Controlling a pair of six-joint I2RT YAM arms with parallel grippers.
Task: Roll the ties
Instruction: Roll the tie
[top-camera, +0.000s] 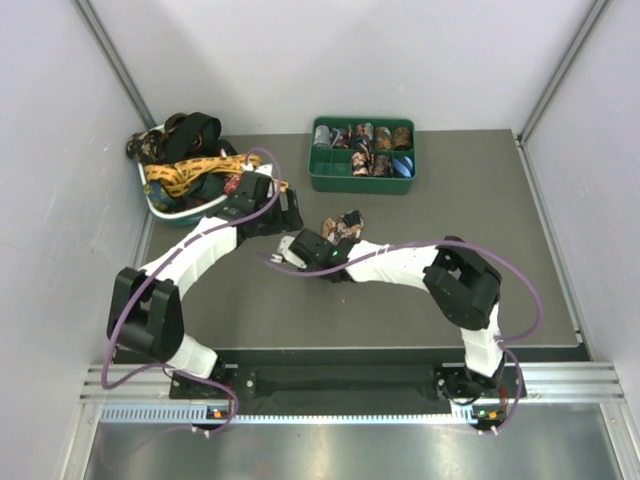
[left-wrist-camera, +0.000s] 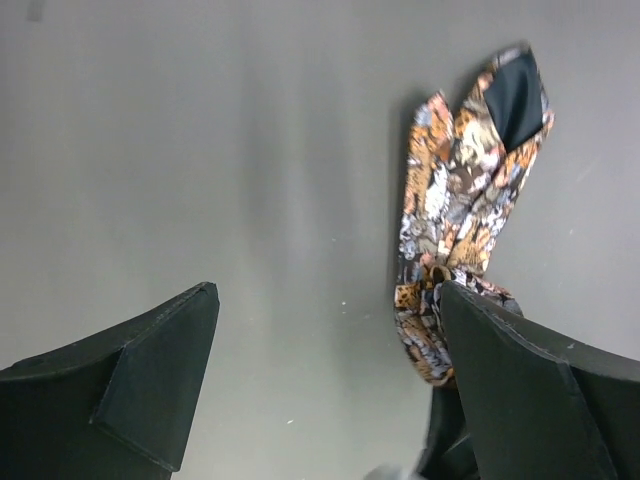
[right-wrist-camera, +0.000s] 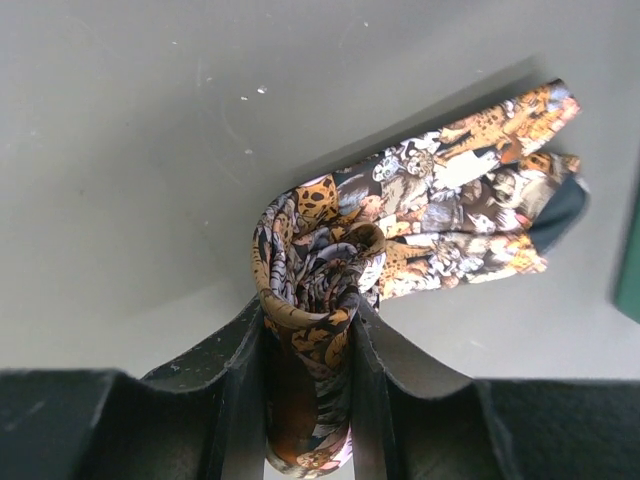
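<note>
Where the two arms reach, the surface is a dark grey matte table top (top-camera: 450, 290), with a few small pale specks seen in the wrist views. Plain white walls (top-camera: 300, 60) close it on the left, the far side and the right, and a silver metal rail (top-camera: 350, 375) runs along the near edge.

There is one green plastic tray (top-camera: 360, 186) with compartments at the far middle of the table. It holds small rolled ties (top-camera: 365, 136) in several colours; they are too small to count exactly. There is one white basket (top-camera: 163, 209) at the far left corner, and a heap of loose ties (top-camera: 185, 165) in gold-yellow, black and brown lies in it and over its rim.

One brown animal-print necktie (top-camera: 342, 226) is out on the table, near the middle. Its rolled part (right-wrist-camera: 310, 250) is pinched upright between the two fingers of the right gripper (right-wrist-camera: 312, 320), and the free end (right-wrist-camera: 470, 215), folded over itself, lies flat on the surface beyond.

The left gripper (left-wrist-camera: 328, 300) stands just beside this tie with its fingers spread wide and nothing between them. Its fingers (left-wrist-camera: 520, 380) are higher than the rolled part and clear of it.
</note>
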